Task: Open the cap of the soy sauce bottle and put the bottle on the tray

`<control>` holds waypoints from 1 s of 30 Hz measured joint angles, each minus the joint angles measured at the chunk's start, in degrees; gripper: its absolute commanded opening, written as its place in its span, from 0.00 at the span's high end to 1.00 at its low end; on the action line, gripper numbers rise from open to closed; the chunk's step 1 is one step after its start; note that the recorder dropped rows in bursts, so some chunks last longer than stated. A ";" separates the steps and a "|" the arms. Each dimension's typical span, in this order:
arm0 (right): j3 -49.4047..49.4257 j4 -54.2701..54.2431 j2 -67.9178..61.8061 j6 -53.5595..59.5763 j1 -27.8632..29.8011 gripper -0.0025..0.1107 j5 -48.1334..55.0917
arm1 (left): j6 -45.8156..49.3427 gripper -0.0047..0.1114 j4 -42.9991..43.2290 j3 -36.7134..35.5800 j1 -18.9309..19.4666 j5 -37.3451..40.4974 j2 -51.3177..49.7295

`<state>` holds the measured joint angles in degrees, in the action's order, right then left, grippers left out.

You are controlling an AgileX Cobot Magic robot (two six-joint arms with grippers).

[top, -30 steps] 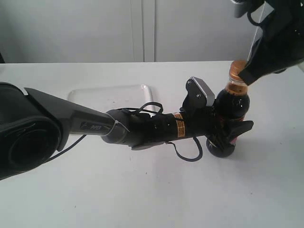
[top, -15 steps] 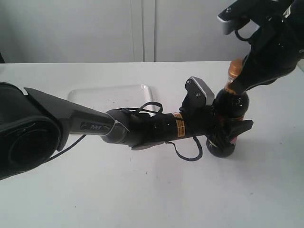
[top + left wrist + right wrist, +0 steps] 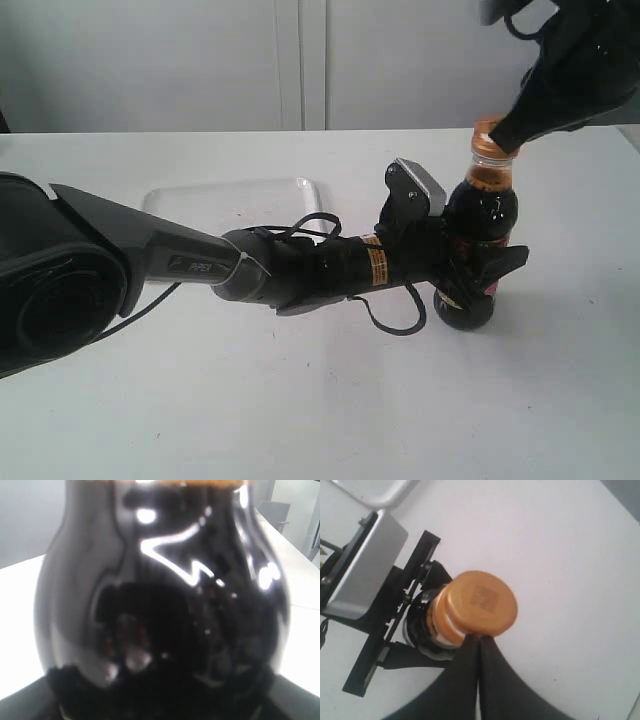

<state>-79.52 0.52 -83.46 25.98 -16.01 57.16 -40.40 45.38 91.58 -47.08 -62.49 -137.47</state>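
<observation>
The soy sauce bottle (image 3: 480,215) stands upright on the white table, right of centre, dark liquid up to its neck. My left gripper (image 3: 478,278) is shut on its lower body from the left. The bottle's dark glossy body (image 3: 165,605) fills the left wrist view and hides the jaws. The copper-orange cap (image 3: 489,134) sits on top. In the right wrist view the cap (image 3: 481,608) looks tilted, with a white strip showing over the orange collar (image 3: 441,625). My right gripper (image 3: 479,639) is shut, its tips against the cap's rim. The white tray (image 3: 235,203) lies behind the left arm.
The left arm's long black body (image 3: 300,268) stretches across the table in front of the tray. The left wrist camera (image 3: 362,570) juts out beside the bottle. A tray corner (image 3: 375,492) shows at the right wrist view's edge. Grey cabinet doors stand behind.
My right gripper pressed down over the cap half a second ago and has since risen slightly, so the cap shows again. The bottle has straightened a little. The left arm holds still.
</observation>
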 measured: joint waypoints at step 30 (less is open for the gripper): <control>-1.14 -1.83 -4.05 -3.89 0.00 0.98 -19.68 | 1.34 0.96 4.19 0.00 -0.27 0.55 0.10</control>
<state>-80.66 -1.31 -87.50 22.09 -16.01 37.48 -39.06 49.57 91.58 -47.35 -61.94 -137.38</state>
